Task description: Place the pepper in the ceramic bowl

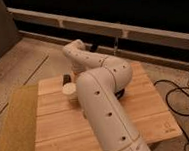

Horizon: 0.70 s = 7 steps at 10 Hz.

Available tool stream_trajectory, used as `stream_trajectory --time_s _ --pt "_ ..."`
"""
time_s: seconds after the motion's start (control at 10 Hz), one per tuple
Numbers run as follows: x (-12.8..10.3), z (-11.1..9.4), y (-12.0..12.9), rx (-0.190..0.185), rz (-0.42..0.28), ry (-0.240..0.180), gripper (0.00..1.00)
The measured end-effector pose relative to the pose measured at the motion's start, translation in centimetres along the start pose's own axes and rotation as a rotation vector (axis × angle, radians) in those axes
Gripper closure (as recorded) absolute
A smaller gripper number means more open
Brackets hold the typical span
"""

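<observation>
My white arm (101, 97) fills the middle of the camera view and bends over the wooden table (58, 128). The gripper is hidden behind the arm's thick link, somewhere next to the small white cup (68, 90). The pepper is hidden. Of the black ceramic bowl only a dark sliver (122, 91) shows under the elbow, on the arm's right side.
A dark brown block (66, 79) sits just behind the white cup. A yellow-green mat (15, 125) lies along the table's left side. Black cables (183, 99) lie on the floor to the right. A dark wall runs behind the table.
</observation>
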Motion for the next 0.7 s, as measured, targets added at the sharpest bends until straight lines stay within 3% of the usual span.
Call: stream_trajectory --time_s 0.4,0.7 --pt "0.0 2.0 0.1 0.010 -0.031 0.067 0.35" --pt "-0.2 2.7 -0.4 0.008 -0.042 0.091 0.35"
